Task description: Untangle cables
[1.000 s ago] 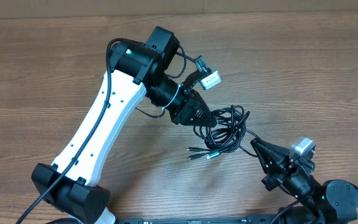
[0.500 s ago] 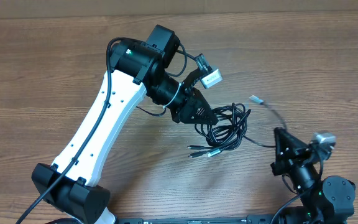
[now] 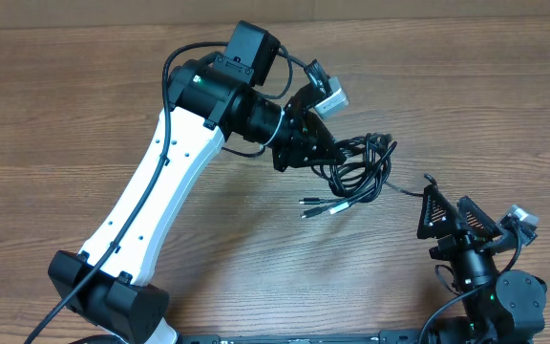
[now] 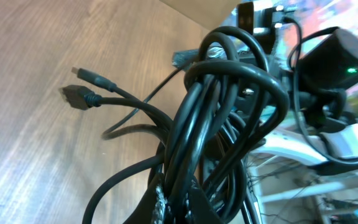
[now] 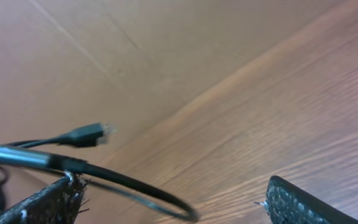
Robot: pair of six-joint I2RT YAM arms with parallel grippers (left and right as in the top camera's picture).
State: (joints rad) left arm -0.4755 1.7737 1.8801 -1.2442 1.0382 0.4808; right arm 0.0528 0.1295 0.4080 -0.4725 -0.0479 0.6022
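Wood tabletop (image 3: 65, 115), nothing on it but the two arms and the cables. Big white left arm (image 3: 160, 182) reaches to the far middle. The left tool (image 3: 327, 158) is clamped tight on the cables (image 3: 361, 167), a black bunch of loops hanging off its tip and right of it. Since a second ago that bunch has been carried a bit farther and to the right, and looks lifted, though the height is hard to tell from above. Right arm (image 3: 495, 287) sits near right and has moved a little to the right. Main change: the right tool (image 5: 169, 186) was pinched on one loose strand (image 3: 407, 189) half a second ago and is now spread wide, holding nothing. In the right wrist view the strand just drapes over one finger (image 5: 42, 199), its small plug in the air beyond. The strand now runs slack from the bunch toward the right tool. Two plug ends (image 3: 318, 204) trail out on the near-left side of the bunch, close above or on the wood. Read: one pull finished and let go, the strand is only partly drawn out, and the knot is not yet open. The next step is probably a regrasp further along, and the risk is that the slack strand falls back into the loops.
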